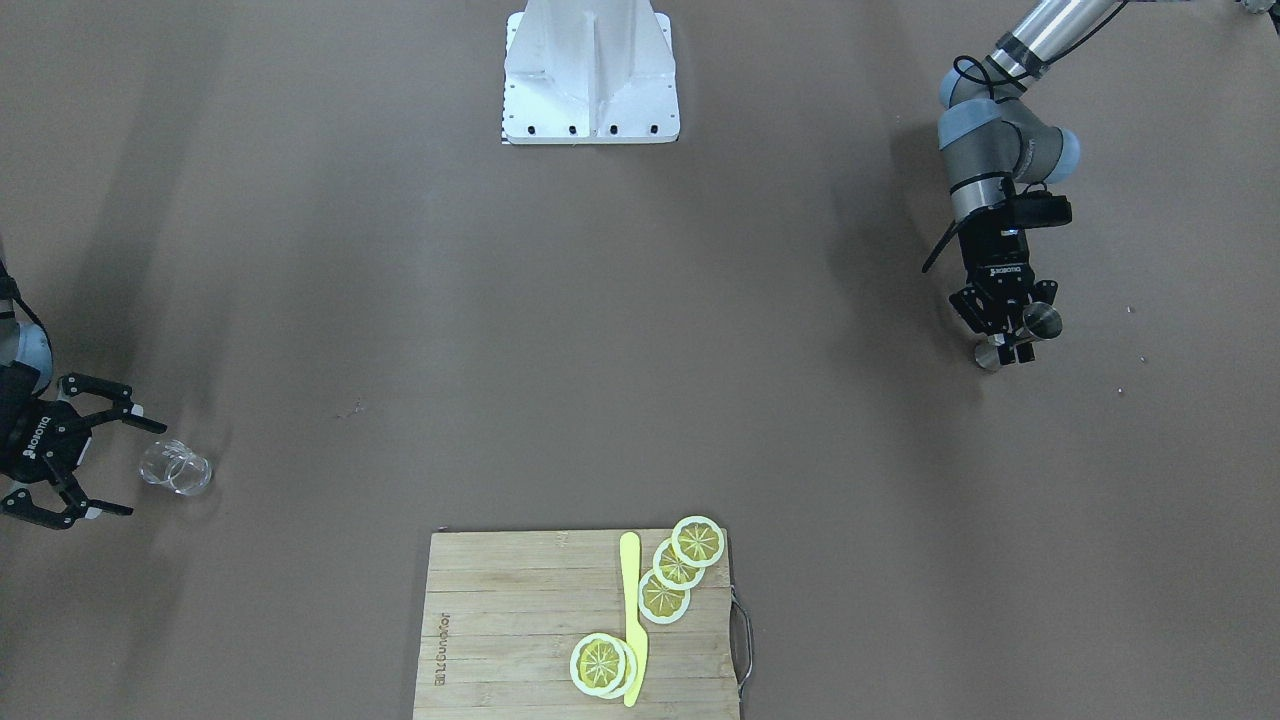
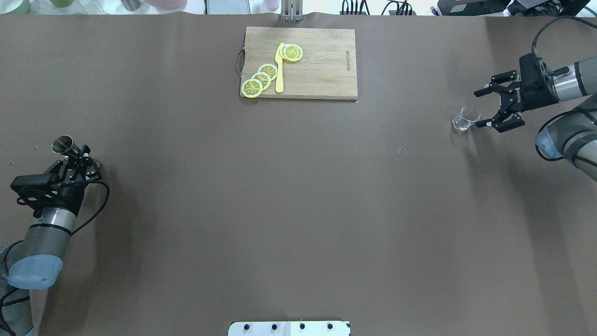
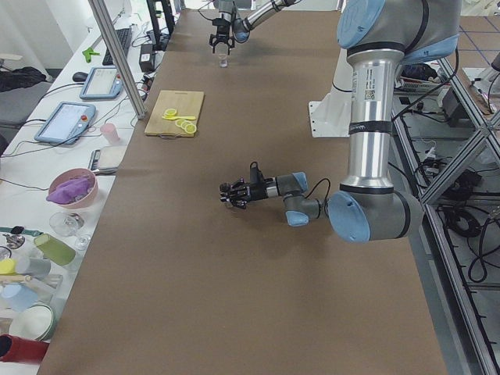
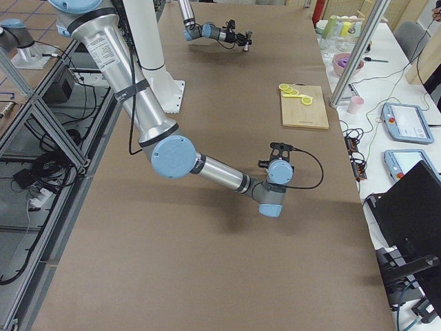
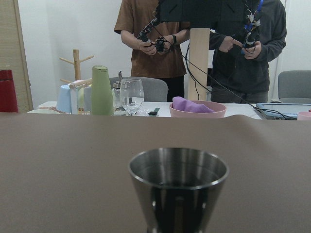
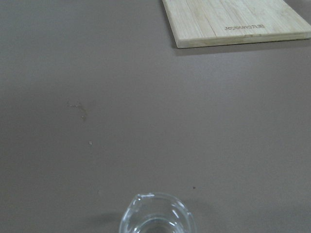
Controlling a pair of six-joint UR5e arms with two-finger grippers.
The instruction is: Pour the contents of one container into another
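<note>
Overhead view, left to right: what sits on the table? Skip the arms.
steel jigger → cutting board → glass tumbler. The lemon slices and the knife lie on the board, so they are left out.

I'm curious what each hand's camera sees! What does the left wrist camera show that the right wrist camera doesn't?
Only the left wrist camera shows the steel jigger, up close, with two people, a pink bowl and a wine glass far behind. Only the right wrist camera shows the clear glass tumbler and a corner of the wooden cutting board. Both show the brown table.
</note>
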